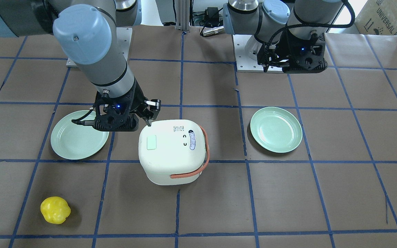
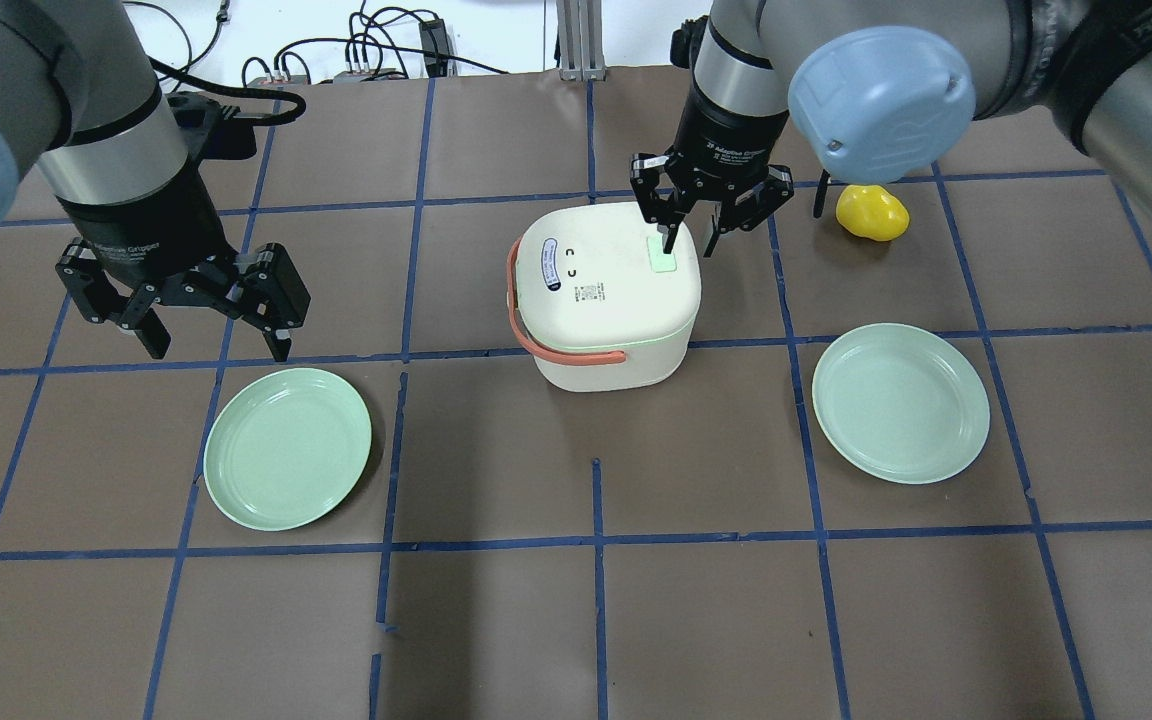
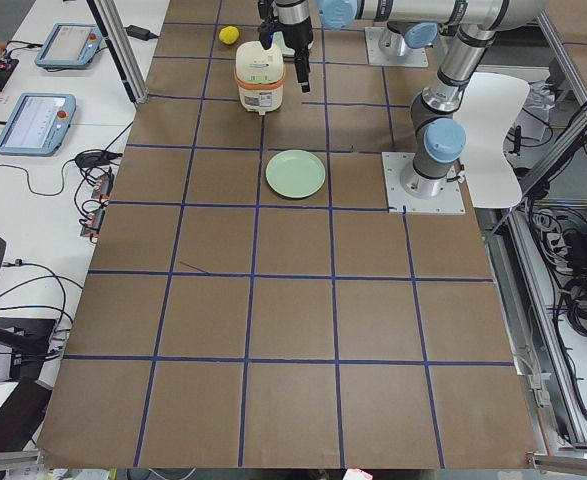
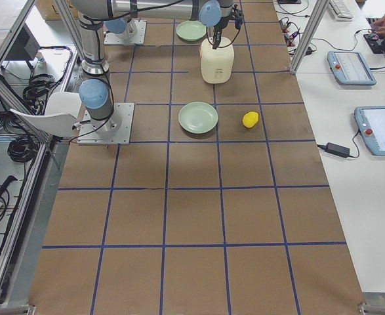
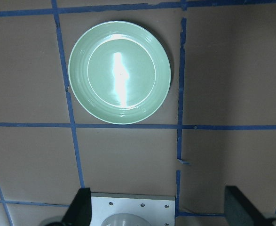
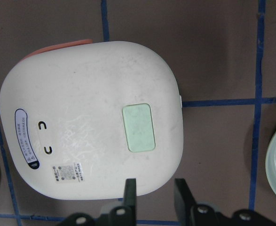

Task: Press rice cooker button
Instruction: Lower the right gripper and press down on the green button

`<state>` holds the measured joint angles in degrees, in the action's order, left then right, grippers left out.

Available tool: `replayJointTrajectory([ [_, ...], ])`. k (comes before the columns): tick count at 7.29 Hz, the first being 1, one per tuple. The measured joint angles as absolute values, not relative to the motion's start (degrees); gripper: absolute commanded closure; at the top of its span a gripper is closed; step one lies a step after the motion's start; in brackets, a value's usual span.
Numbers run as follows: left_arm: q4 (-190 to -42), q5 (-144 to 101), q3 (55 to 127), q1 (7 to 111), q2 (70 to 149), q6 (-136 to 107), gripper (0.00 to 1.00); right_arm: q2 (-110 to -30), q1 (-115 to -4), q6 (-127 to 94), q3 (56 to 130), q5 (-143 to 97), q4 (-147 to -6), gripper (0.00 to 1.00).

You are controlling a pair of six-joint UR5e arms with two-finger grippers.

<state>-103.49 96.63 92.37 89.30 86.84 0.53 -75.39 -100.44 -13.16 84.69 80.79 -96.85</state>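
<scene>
- At table centre you have the rice cooker; its green button lies just ahead of the right gripper, long axis pointing away from it.
- That gripper is narrowed and holds nothing; the left gripper gapes wide, well apart.

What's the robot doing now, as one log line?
right pincer: open, above rice cooker edge | button: not touched yet | left pincer: open, away

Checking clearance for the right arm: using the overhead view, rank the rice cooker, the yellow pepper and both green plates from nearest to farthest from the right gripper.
1. rice cooker, directly beneath the right gripper
2. yellow pepper, to the gripper's right
3. right-side green plate, nearer the camera
4. left-side green plate, across the table
</scene>
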Motion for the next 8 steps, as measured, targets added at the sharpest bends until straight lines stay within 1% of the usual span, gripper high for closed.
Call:
replayJointTrajectory([
  [4,-103.4,96.6,92.4,89.3,86.8,0.5,0.00,-71.6,-100.4,-13.1,84.5,80.8,-102.1,0.82],
  [8,-103.5,96.7,92.4,89.3,86.8,0.5,0.00,-70.3,-100.3,-12.8,83.6,80.9,-103.2,0.82],
])
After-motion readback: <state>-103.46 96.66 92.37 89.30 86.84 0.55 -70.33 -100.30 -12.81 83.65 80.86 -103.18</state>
